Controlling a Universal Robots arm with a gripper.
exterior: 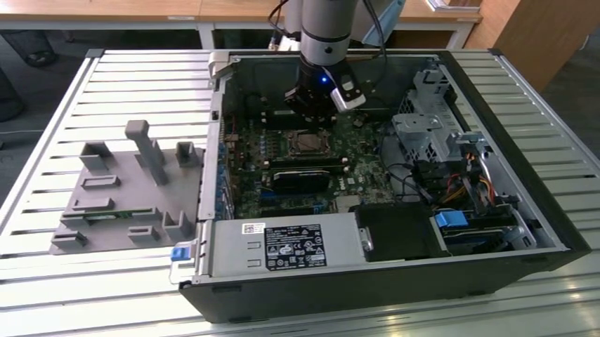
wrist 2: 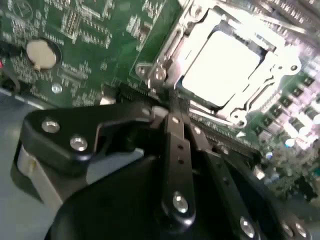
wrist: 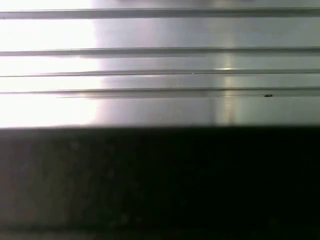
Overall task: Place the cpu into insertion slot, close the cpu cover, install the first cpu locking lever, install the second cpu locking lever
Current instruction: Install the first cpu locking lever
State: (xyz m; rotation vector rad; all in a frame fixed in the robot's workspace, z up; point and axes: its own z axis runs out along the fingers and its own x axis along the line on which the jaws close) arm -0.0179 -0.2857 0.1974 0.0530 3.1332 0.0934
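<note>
**CPU seated, cover down; gripper at the socket edge**

Landmark: the insertion slot (exterior: 307, 142) on the green motherboard (exterior: 281, 158) inside the open computer case (exterior: 553, 232).

- The cpu (wrist 2: 222, 67) lies flat in the slot, its pale top showing through the window of the cpu cover (wrist 2: 197, 37). The cover looks lowered over the chip, so placing and closing appear done.
- The gripper (wrist 2: 172, 112) sits just beside the slot, at the cover's edge nearest the wrist. Its black fingers (wrist 2: 176, 145) are drawn together on nothing, tips close to a thin locking lever (wrist 2: 167, 82) by the cover's corner.
- Whether either lever is hooked under its catch I cannot tell; I judge the lever steps to be in hand or open.
- In the exterior view the arm stands just beyond the slot; a grey parts fixture (exterior: 122, 193) rests on the slatted table (exterior: 56, 126), well apart from it.
</note>
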